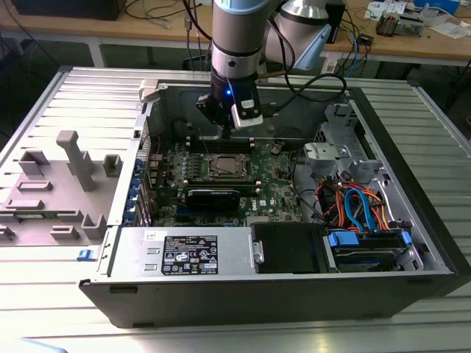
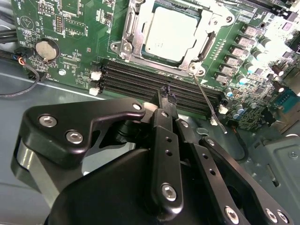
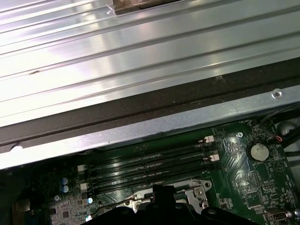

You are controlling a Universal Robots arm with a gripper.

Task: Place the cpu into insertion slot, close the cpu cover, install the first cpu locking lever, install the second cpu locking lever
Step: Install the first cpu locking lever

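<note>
In the second wrist view the cpu (image 2: 171, 35) lies flat in the insertion slot (image 2: 123, 47), its silver top showing through the window of the cpu cover (image 2: 209, 44), which lies down over it. A thin metal locking lever (image 2: 209, 101) sticks out from the socket's corner across the black memory slots (image 2: 140, 79), unlatched. My gripper (image 2: 164, 93) hangs above the memory slots just beside the socket, fingers shut with nothing between them. In the exterior view the gripper (image 1: 224, 132) hovers over the far side of the socket (image 1: 224, 166).
The green motherboard (image 1: 276, 184) sits inside an open computer case (image 1: 412, 169) on a ribbed metal table (image 1: 81, 95). A coin battery (image 2: 46, 49), drive cables (image 1: 360, 206) and a power supply (image 1: 188, 254) surround it. The case's metal wall (image 3: 154, 124) runs close behind the memory slots.
</note>
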